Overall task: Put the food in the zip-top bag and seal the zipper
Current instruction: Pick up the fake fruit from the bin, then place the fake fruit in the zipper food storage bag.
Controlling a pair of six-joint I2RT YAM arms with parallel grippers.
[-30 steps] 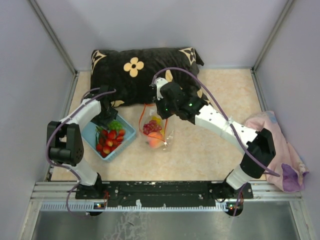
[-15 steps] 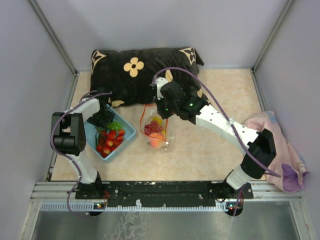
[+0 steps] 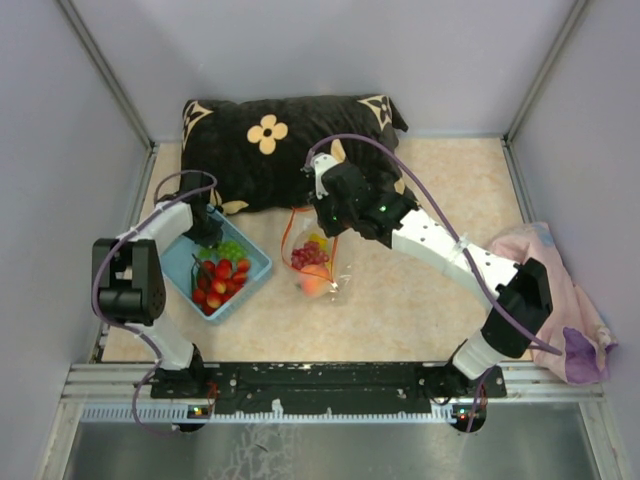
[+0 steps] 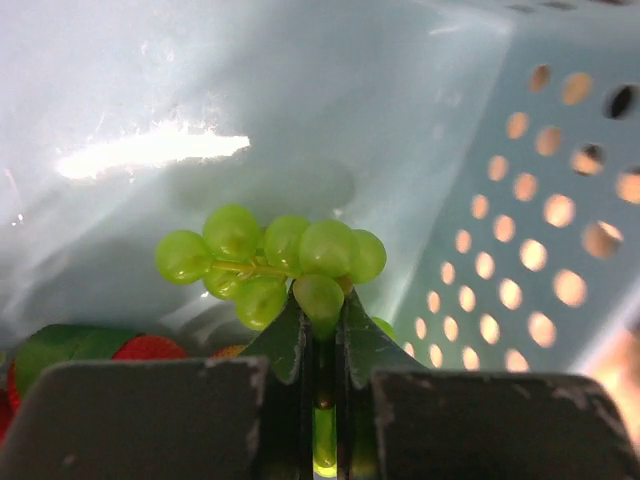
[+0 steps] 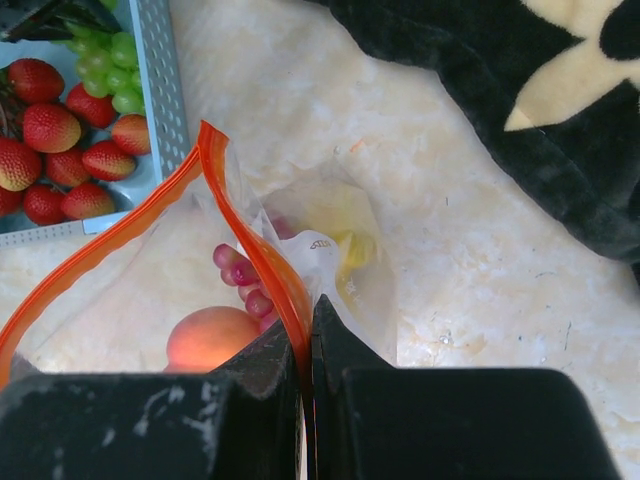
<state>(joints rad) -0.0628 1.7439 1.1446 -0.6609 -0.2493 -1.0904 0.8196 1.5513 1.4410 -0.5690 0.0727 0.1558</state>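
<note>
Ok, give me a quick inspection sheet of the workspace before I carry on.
Surface: beige marbled tabletop.
Job's things: zip-top bag open, holding peach, purple grapes, yellow fruit; strawberries and green grapes in blue basket.
Clutter: black flowered pillow at the back; pink cloth at right.
Grippers: left gripper jaws shut on green grapes; right gripper jaws shut on the zipper.
Cables: purple cables loop above both arms.
Surroundings: pale enclosure walls.
</note>
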